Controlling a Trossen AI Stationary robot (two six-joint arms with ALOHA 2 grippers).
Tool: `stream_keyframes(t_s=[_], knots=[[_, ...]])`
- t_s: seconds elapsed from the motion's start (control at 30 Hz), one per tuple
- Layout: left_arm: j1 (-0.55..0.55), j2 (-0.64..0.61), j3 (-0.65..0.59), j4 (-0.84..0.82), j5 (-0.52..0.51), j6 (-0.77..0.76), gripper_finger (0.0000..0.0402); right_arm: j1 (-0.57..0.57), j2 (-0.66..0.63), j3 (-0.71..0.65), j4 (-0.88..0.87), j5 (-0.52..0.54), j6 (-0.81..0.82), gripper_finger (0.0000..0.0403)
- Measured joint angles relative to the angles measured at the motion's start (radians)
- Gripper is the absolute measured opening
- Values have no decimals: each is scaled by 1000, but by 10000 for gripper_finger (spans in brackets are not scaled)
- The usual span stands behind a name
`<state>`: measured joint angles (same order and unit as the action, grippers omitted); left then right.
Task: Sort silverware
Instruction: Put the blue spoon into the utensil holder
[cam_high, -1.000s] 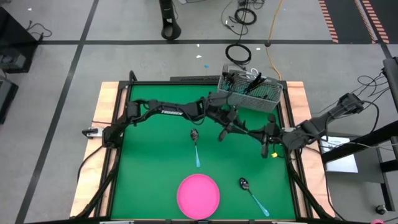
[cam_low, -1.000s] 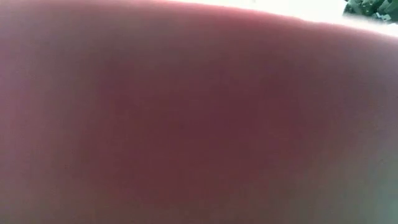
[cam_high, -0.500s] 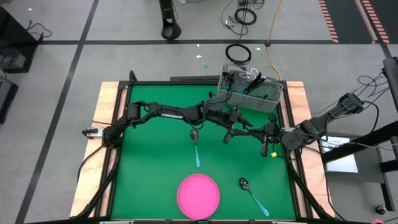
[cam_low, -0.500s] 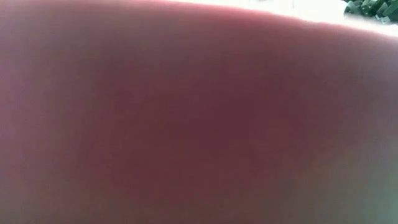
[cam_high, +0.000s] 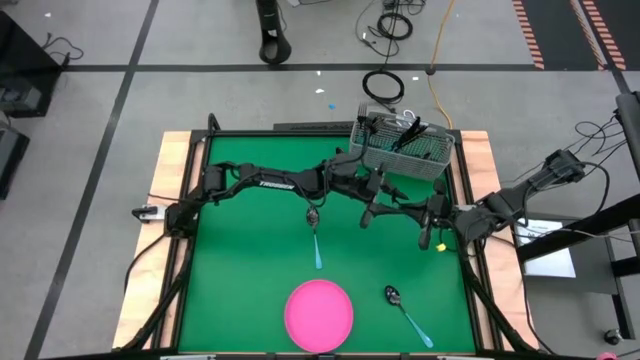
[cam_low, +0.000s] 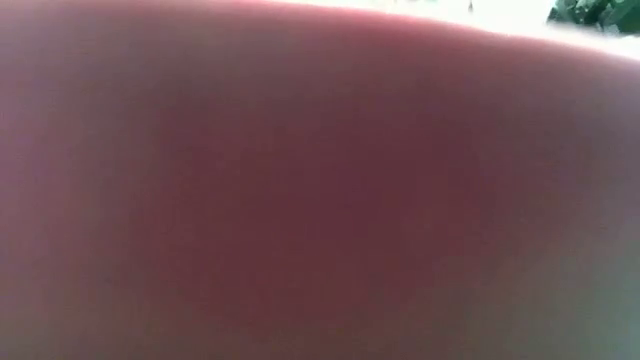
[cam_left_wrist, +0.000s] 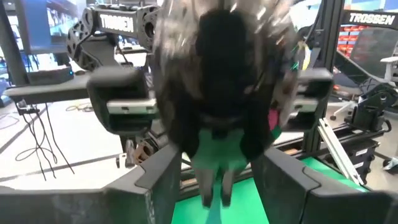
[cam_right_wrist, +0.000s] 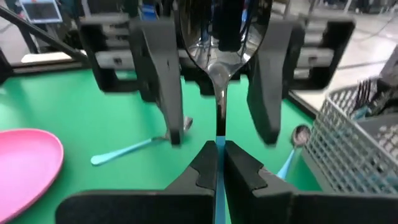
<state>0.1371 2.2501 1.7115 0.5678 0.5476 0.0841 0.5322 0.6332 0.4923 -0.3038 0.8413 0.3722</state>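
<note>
This place is a robotics lab or a testing workshop, not a home. The tabletop (cam_high: 250, 260) has a green mat inside a wooden border and it stands on a grey floor (cam_high: 100, 90) marked with dark lines. Loose cables (cam_high: 385, 85) lie coiled on this floor, and striped hazard tape (cam_high: 535, 30) is at one corner. Black robot arms (cam_left_wrist: 329, 37) with the maker's name printed on them stand around the table. Behind them there is a monitor (cam_right_wrist: 40, 9) and more equipment on stands.
</note>
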Motion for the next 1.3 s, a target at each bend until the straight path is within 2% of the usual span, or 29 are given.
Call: stream_keyframes(t_s=[0.13, 0.37, 0.57, 0.8, 0.93, 1.1, 1.3], knots=[[0, 0, 0, 0, 0, 0, 192, 0, -1, 0, 54, 5, -61, 0], [0, 0, 0, 10, 1, 0, 186, 0, -1, 0, 48, 26, -65, 0], [3, 0, 0, 53, 1, 0, 126, 0, -1, 0, 48, 26, -63, 0], [15, 0, 0, 47, 5, -3, 19, -1, -1, 0, 49, 50, -71, 0], [21, 0, 0, 55, 5, -26, 14, -1, -1, 0, 54, 59, -108, 3], [20, 0, 0, 51, 5, -27, 9, -1, -1, 0, 44, 47, -135, 38], [24, 0, 0, 48, -30, -26, 9, 0, -8, 4, 24, 44, -152, 119]])
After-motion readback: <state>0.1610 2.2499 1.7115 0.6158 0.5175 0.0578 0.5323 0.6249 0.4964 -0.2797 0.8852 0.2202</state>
